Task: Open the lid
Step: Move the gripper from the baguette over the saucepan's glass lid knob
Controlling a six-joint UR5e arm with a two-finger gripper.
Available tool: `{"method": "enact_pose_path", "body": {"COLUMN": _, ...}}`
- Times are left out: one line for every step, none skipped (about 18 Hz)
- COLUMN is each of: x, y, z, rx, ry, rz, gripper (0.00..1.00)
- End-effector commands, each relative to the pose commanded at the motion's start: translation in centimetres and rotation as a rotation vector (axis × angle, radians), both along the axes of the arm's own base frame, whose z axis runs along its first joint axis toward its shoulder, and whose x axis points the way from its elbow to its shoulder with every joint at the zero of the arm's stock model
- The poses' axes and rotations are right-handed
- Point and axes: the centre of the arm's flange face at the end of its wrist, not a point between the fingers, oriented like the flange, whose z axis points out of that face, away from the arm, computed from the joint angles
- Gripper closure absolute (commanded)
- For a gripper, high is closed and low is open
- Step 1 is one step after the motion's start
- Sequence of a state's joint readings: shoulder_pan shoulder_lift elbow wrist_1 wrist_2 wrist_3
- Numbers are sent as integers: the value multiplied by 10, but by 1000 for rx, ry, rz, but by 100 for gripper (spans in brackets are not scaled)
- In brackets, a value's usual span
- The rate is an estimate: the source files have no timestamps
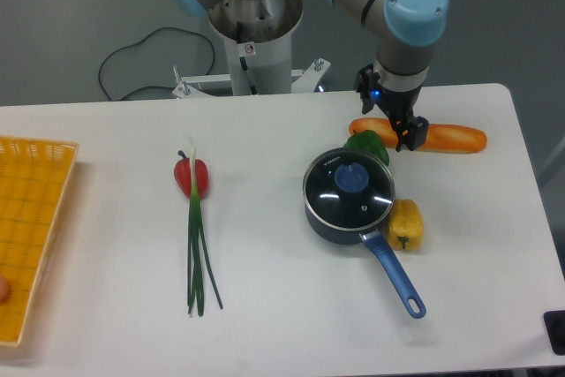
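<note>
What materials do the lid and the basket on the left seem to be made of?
The lid looks like clear glass with a thin metal rim: the dark pan interior shows through it, with bright glints. Its blue knob is probably matte plastic. The basket seems to be orange-yellow plastic mesh, given its regular grid, though woven fibre is possible.

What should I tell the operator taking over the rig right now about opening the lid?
Gripper: empty, fingers apart, hanging above the table behind the saucepan, near the baguette and green pepper.
Lid: seated on the saucepan, blue knob untouched.
Done: nothing on the lid itself.
Left: bring the gripper over the knob, descend, grasp, lift the lid off.
</note>
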State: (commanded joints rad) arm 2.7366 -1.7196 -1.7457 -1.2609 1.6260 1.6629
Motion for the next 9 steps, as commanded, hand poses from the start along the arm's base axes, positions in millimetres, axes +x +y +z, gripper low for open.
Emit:
{"method": "enact_pose_path", "body": {"x": 1, "y": 1, "z": 1, "rx": 1, "ry": 2, "rz": 0, "gripper": 0}}
{"method": "enact_pose_path", "body": {"x": 2, "y": 2, "z": -1, "rx": -3, "ry": 0, "rz": 3, "gripper": 0}}
{"method": "enact_pose_path", "body": {"x": 2, "y": 3, "z": -1, "rx": -6, "ry": 2, "rz": 9, "gripper": 0}}
{"method": "enact_pose_path", "body": {"x": 2, "y": 4, "z": -2, "rx": -7, "ry": 1, "rz": 8, "gripper": 0}}
{"method": "enact_pose_path", "body": {"x": 3, "y": 4, "z": -4, "rx": -9, "ry": -3, "rz": 8, "gripper": 0}}
{"method": "enact_pose_path", "body": {"x": 2, "y": 8, "z": -9, "rx": -10, "ry": -11, "rz": 1, "gripper": 0}}
{"method": "enact_pose_path", "body": {"x": 4, "y": 14, "z": -14, "rx": -12, "ry": -19, "rz": -9, "gripper": 0}}
{"method": "enact_pose_path", "body": {"x": 6, "y": 17, "z": -17, "rx": -13, "ry": -25, "rz": -18, "gripper": 0}}
{"method": "enact_pose_path", "body": {"x": 6, "y": 21, "z": -21, "rx": -16, "ry": -30, "rz": -26, "gripper": 0}}
